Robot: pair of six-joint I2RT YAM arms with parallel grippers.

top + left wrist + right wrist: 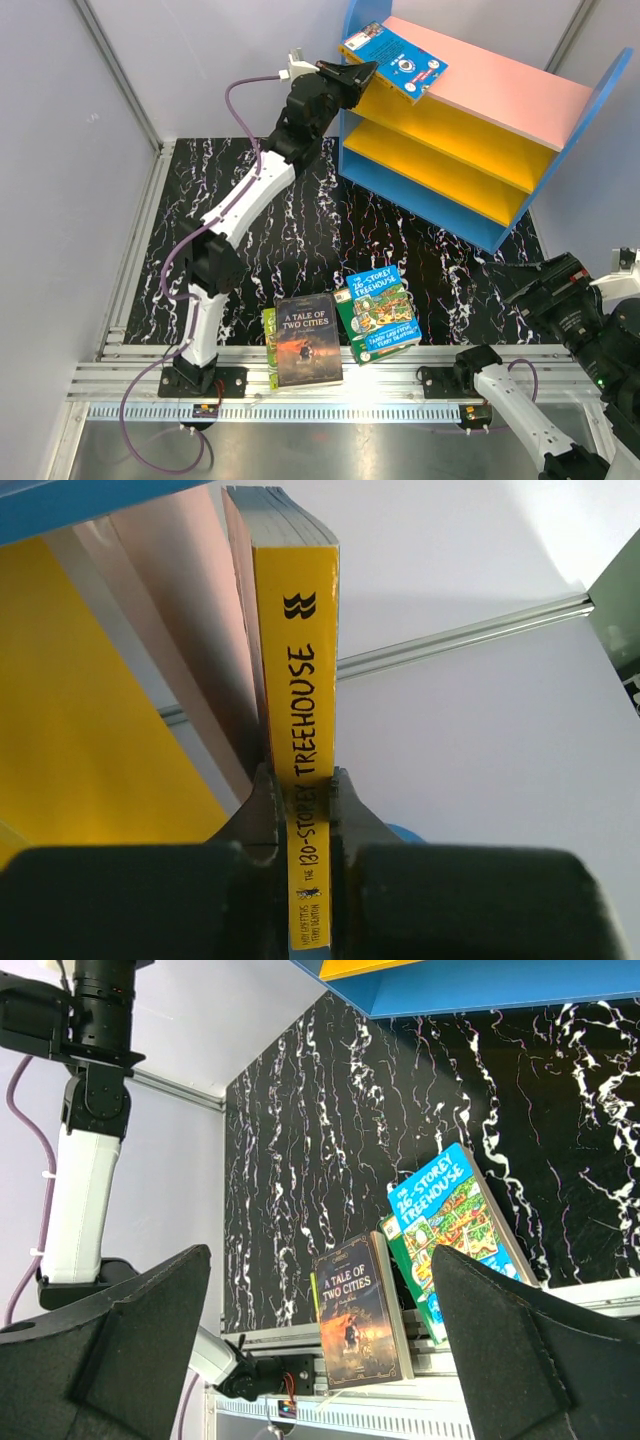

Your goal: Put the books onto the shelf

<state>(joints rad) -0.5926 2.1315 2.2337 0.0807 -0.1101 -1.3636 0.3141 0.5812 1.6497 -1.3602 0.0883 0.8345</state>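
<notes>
A blue-covered Treehouse book point(395, 60) lies on the pink top board of the shelf point(500, 85), at its left end. My left gripper point(366, 72) is shut on that book's edge. In the left wrist view the jaws clamp its yellow spine point(300, 670), with the gripper point(305, 800) beside the shelf's yellow board point(80, 710). On the table near the front lie "A Tale of Two Cities" point(305, 340) over a lime-green book point(268, 345), and the blue "26-Storey Treehouse" point(380, 312) over a green book point(405, 1270). My right gripper point(320, 1260) stands open, high above them, holding nothing.
The black marbled table top point(300, 220) runs between the arms and the shelf. A metal rail point(400, 385) borders its near edge. Grey walls close in the left and back. The right arm point(560, 300) sits at the lower right.
</notes>
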